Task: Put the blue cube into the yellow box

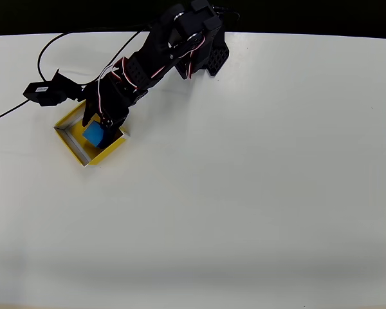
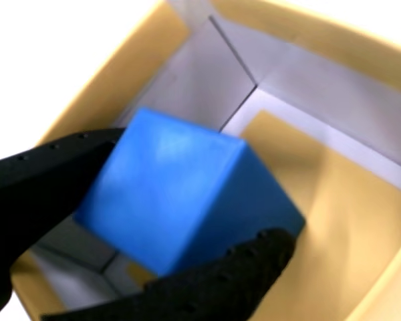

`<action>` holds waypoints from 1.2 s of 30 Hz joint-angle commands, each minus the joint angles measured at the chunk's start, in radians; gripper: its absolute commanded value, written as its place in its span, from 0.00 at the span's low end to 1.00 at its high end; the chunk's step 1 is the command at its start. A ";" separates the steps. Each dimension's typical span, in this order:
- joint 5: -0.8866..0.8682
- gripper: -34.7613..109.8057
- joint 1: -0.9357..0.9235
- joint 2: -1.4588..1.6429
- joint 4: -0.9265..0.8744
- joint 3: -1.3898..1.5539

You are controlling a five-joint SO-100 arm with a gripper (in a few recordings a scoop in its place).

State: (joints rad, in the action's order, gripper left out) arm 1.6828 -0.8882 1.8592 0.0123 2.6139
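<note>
Most of the job looks done: blue cube (image 2: 187, 197) between both fingers of the gripper (image 1: 98, 129), which are opening, inside the walls of the yellow box (image 1: 67, 132), whether touching the floor unclear. Left, by judgement: finish opening fingers, release, lift clear.

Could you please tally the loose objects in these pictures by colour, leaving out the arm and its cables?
Blue: 1, the blue cube, between the gripper fingers
Yellow: 1, the yellow box
Total: 2
</note>
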 commanded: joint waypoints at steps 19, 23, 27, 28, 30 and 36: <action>0.121 0.47 0.021 0.348 0.040 -0.213; 0.092 0.47 0.124 0.402 -0.015 -0.296; 0.064 0.47 0.273 0.485 -0.094 -0.328; 0.060 0.47 0.318 0.508 -0.115 -0.327; 0.051 0.47 0.411 0.558 -0.160 -0.310; 0.014 0.47 0.712 0.718 -0.334 -0.247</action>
State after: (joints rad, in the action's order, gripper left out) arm 1.6981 -0.3206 2.4344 -0.2393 2.3991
